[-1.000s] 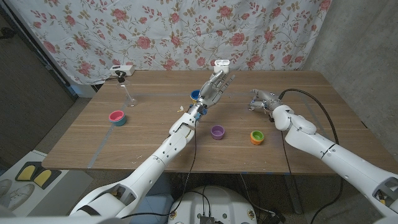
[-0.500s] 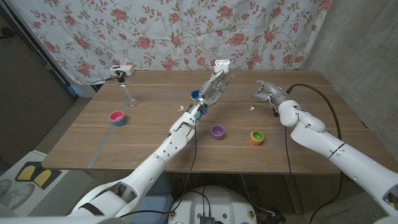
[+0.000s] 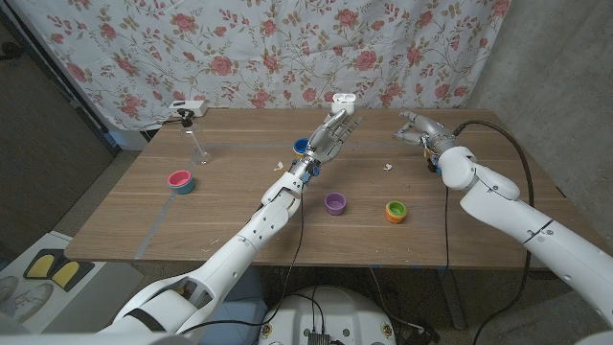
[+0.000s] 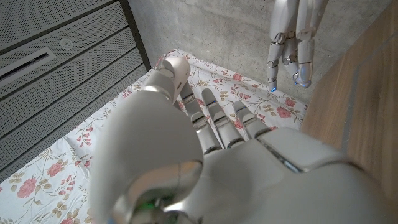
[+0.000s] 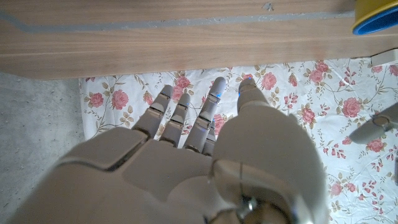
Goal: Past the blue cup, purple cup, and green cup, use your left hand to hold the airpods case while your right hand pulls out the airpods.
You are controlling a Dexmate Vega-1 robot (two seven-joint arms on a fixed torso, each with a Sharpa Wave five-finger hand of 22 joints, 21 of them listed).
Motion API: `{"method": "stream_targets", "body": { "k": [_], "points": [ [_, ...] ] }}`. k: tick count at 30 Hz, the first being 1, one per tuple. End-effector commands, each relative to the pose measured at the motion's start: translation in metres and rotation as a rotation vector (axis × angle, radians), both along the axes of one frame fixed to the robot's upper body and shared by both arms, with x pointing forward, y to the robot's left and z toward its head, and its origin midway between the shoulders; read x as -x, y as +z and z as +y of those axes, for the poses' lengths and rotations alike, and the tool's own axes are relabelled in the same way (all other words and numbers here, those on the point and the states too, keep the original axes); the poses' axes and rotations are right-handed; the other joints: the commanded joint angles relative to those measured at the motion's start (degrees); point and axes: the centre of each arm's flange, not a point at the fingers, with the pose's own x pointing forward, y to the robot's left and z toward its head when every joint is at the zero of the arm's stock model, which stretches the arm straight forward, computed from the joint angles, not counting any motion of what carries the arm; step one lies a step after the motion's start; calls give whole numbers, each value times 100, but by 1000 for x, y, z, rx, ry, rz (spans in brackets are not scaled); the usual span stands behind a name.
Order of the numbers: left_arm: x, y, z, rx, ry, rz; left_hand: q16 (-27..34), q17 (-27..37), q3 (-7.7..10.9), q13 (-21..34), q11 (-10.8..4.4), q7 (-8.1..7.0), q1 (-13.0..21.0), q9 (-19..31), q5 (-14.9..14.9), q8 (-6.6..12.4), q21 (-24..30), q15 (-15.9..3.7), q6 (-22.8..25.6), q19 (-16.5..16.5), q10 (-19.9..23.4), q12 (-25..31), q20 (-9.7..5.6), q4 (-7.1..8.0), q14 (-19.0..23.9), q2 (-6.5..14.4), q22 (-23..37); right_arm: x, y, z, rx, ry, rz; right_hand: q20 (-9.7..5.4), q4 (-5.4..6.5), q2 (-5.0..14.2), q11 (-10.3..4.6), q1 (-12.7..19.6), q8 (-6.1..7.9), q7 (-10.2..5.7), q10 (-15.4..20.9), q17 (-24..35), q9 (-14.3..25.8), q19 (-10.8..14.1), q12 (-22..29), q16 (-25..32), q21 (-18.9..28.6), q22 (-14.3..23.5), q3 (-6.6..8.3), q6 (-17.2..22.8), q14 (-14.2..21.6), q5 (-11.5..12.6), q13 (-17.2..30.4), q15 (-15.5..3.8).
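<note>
The white airpods case [image 3: 341, 97] is held up in my left hand, past the blue cup [image 3: 301, 147]. My left hand [image 3: 330, 134] hovers beside the blue cup, gripping the case between thumb and fingers. Its back shows in the left wrist view [image 4: 205, 162]. The purple cup [image 3: 334, 202] and the green cup [image 3: 395, 211] stand nearer me. My right hand [image 3: 419, 127] is raised at the far right with its fingers apart and nothing in it; they are also spread in the right wrist view [image 5: 186, 155]. A small white piece [image 3: 388, 166] lies on the wood near it.
A pink cup [image 3: 179, 180] stands at the left. A white box [image 3: 188, 108] and a clear glass piece [image 3: 199, 149] are at the far left. A tiny white bit [image 3: 279, 166] lies by my left forearm. The floral curtain [image 3: 287, 48] hangs behind the table.
My right hand has lifted off the small white piece. The left hand has stayed in place.
</note>
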Motion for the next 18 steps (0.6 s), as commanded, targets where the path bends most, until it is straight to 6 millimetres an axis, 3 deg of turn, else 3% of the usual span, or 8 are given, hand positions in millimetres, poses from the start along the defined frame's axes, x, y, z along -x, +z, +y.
{"method": "stream_targets", "body": {
  "k": [1, 18],
  "points": [
    [-6, -2, 0, 7, 8, 27, -26, 24, 35, 471, -295, -12, -10, 2, 35, 8, -1, -240, 9, -29, 310, 242, 3, 20, 207, 61, 12, 19, 18, -4, -32, 43, -47, 27, -6, 16, 42, -44, 45, -17, 26, 4, 15, 22, -68, 17, 3, 8, 31, 1, -15, 19, -8, -314],
    [-9, -7, 3, 17, -8, 61, -28, 40, 38, 482, -301, -13, -10, -29, 32, 5, 1, -243, -7, -27, 305, 245, -3, 22, 203, 63, 12, 49, 32, -7, -30, 71, -115, 36, -13, 53, 51, -96, 58, -49, 25, -32, 12, 7, -168, 22, 0, 9, 44, 25, -31, 42, -85, -295]
  ]
}}
